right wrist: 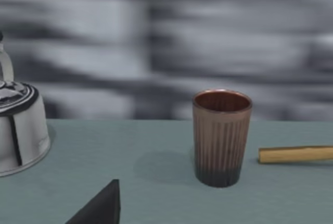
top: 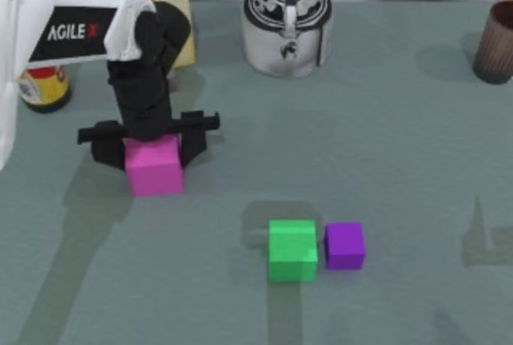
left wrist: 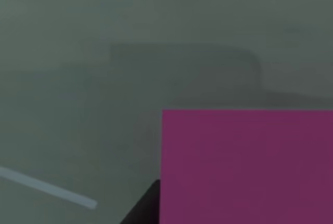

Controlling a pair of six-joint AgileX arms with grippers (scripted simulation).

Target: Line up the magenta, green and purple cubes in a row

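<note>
Now straddling the magenta cube [top: 154, 165] with the left gripper [top: 150, 149], well left of the green cube [top: 292, 249]; whether clenched on it, cannot tell. Purple cube [top: 345, 245] just right of green, a row started, awaiting magenta. Right arm unseen from above.

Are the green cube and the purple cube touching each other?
Apart. The top view shows a thin strip of table between the green cube and the purple cube.

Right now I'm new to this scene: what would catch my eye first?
The left gripper stands over the magenta cube at the table's left. Near the middle front, the green cube and purple cube sit side by side. A kettle stands at the back.
</note>
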